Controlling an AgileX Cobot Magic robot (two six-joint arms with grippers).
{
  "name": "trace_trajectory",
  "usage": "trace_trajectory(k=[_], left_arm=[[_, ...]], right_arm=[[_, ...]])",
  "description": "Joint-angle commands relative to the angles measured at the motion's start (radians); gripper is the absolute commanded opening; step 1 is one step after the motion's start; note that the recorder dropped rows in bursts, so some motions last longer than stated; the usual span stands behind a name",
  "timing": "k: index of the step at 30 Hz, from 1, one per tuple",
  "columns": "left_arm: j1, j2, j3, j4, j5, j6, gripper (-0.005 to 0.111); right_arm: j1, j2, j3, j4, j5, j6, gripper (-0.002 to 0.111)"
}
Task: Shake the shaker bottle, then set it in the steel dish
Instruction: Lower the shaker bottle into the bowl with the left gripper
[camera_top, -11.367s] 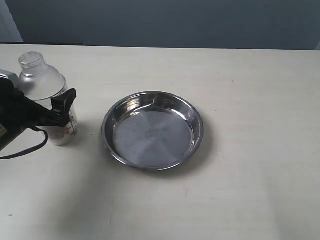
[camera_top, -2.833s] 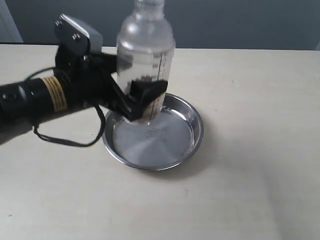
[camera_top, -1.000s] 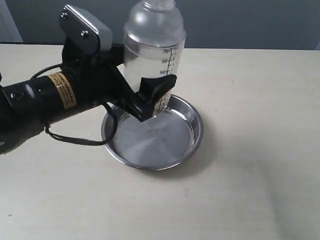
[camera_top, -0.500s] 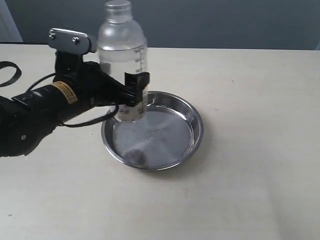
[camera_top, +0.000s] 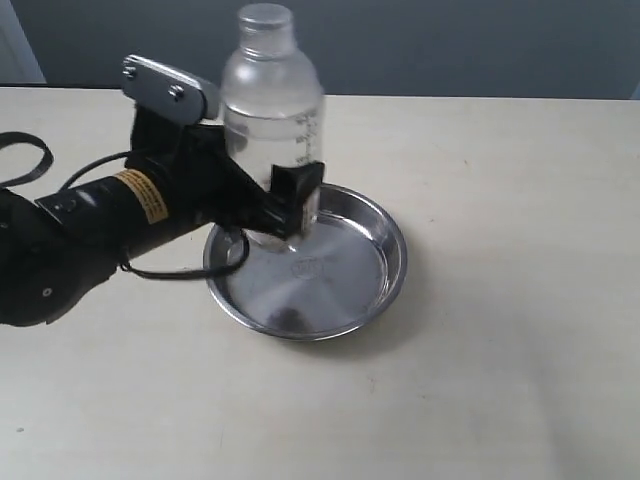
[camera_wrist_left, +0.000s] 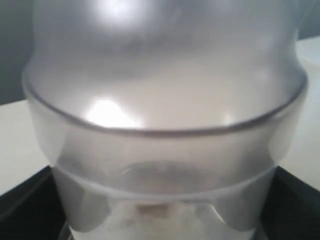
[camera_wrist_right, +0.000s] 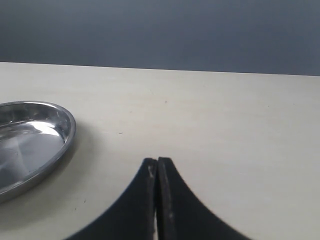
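Observation:
The clear frosted shaker bottle (camera_top: 270, 110) stands upright in the air above the left part of the steel dish (camera_top: 385, 245), capped, with black marks on its side. My left gripper (camera_top: 285, 205) is shut on the bottle's lower body, the black arm reaching in from the left. In the left wrist view the bottle (camera_wrist_left: 165, 125) fills nearly the whole picture, with a dim brown patch low inside it. My right gripper (camera_wrist_right: 157, 165) is shut on nothing, low over the table, with the dish (camera_wrist_right: 67, 125) off to one side. That gripper is out of the exterior view.
The dish rests on a pale beige table (camera_top: 500, 380). A dark wall runs behind the table's far edge. A black cable (camera_top: 25, 160) loops at the left by my left arm.
Over the last second the bottle swung left and down, then back right and slightly down. It stays gripped over the dish. Long ago it stood on the table at the left.

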Motion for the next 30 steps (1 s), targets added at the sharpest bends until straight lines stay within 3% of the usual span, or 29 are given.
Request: trace_trajectory(k=[1, 2, 4, 7, 9, 11, 12, 14, 15, 17, 19, 21, 24, 27, 29, 30], left_arm=[[-0.012, -0.004, -0.005, -0.267, -0.045, 0.059, 0.0], [-0.018, 0.006, -0.005, -0.276, -0.051, 0.063, 0.0], [-0.025, -0.044, -0.027, 0.153, -0.131, -0.032, 0.0], [-0.025, -0.125, -0.053, 0.018, -0.095, -0.017, 0.0], [-0.025, 0.012, 0.001, 0.006, -0.106, -0.074, 0.0], [-0.025, -0.058, -0.012, 0.147, -0.294, -0.158, 0.0], [-0.025, -0.117, -0.032, 0.17, -0.307, -0.144, 0.0], [-0.025, -0.146, -0.051, 0.137, -0.07, -0.079, 0.0], [-0.025, -0.034, -0.001, 0.136, -0.035, -0.089, 0.0], [-0.025, 0.021, 0.034, 0.186, -0.157, -0.124, 0.0], [-0.025, -0.079, 0.016, 0.192, -0.225, -0.124, 0.0], [-0.025, -0.155, -0.001, 0.175, -0.204, -0.109, 0.0], [-0.025, -0.065, 0.026, 0.132, -0.102, -0.086, 0.0], [-0.025, 0.0, 0.022, 0.157, -0.21, -0.14, 0.0], [-0.025, -0.07, -0.012, 0.188, -0.346, -0.16, 0.0], [-0.025, -0.115, -0.05, 0.182, -0.34, -0.144, 0.0]], right_arm=[[0.004, -0.004, 0.001, 0.0, -0.009, 0.0, -0.001], [0.004, -0.004, 0.001, 0.0, -0.009, 0.0, -0.001], [0.004, -0.004, 0.001, 0.0, -0.009, 0.0, -0.001], [0.004, -0.004, 0.001, 0.0, -0.009, 0.0, -0.001], [0.004, -0.004, 0.001, 0.0, -0.009, 0.0, -0.001], [0.004, -0.004, 0.001, 0.0, -0.009, 0.0, -0.001], [0.004, -0.004, 0.001, 0.0, -0.009, 0.0, -0.001], [0.004, -0.004, 0.001, 0.0, -0.009, 0.0, -0.001], [0.004, -0.004, 0.001, 0.0, -0.009, 0.0, -0.001], [0.004, -0.004, 0.001, 0.0, -0.009, 0.0, -0.001], [0.004, -0.004, 0.001, 0.0, -0.009, 0.0, -0.001], [0.004, -0.004, 0.001, 0.0, -0.009, 0.0, -0.001], [0.004, -0.004, 0.001, 0.0, -0.009, 0.0, -0.001], [0.004, -0.004, 0.001, 0.0, -0.009, 0.0, -0.001], [0.004, -0.004, 0.001, 0.0, -0.009, 0.0, -0.001], [0.004, -0.004, 0.001, 0.0, -0.009, 0.0, -0.001]])
